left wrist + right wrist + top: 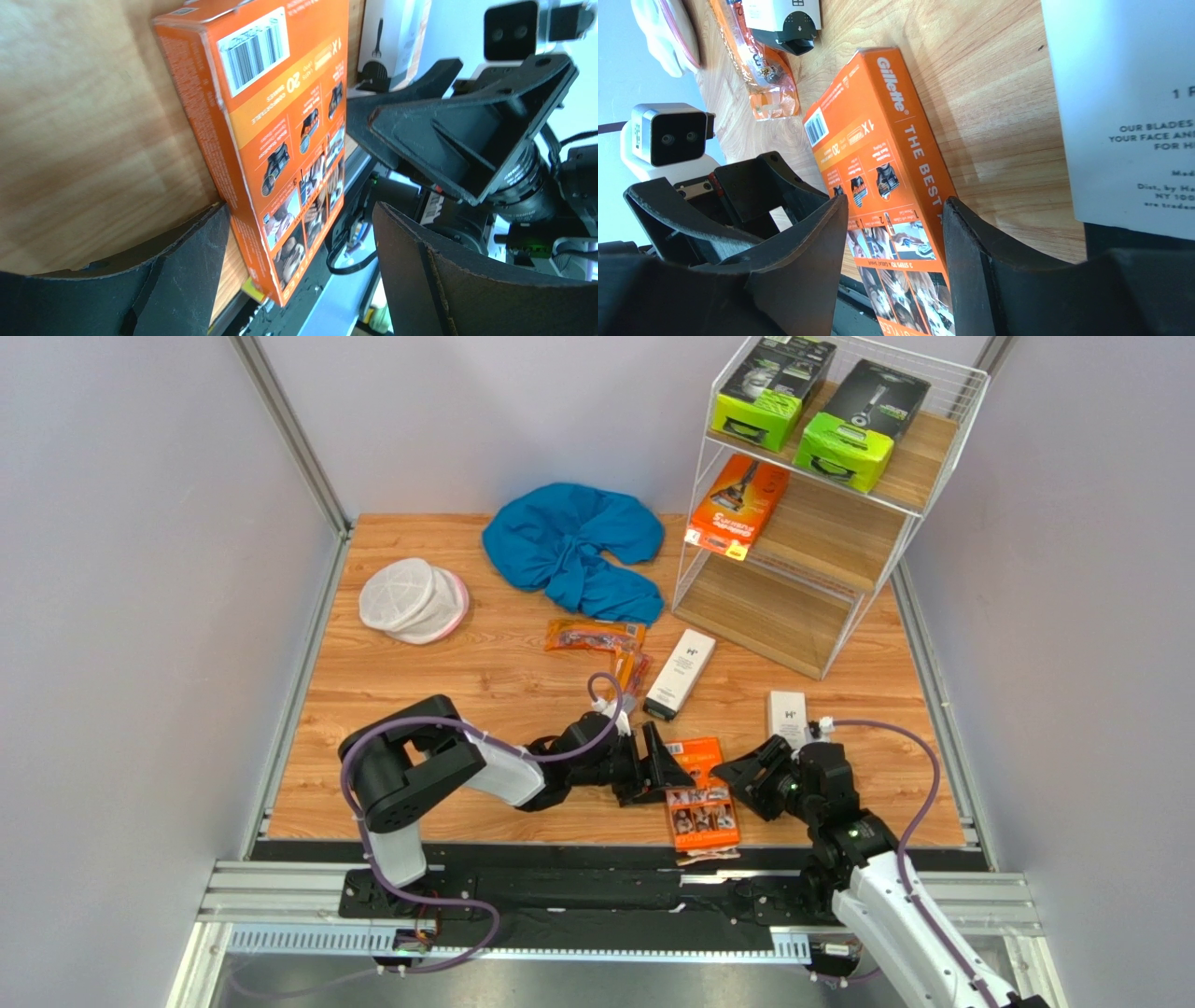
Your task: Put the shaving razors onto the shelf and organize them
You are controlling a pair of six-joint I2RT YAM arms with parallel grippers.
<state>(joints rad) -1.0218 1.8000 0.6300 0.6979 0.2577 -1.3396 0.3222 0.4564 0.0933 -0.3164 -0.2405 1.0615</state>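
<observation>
Just ahead of right end effector (894, 206), orange carton (875, 115).

Robot test cell, lab type. Wood-topped counter (421, 700) boxed in by plain pale panels (126, 616) left, right and far, with metal posts (288, 427) at the far corners. Two arms (435, 770) bolted to an aluminium rail (281, 889) along the near edge, purple cables (926, 770) looping. Wire shelf (765, 616) far right, holding razor packs (769, 389).
</observation>
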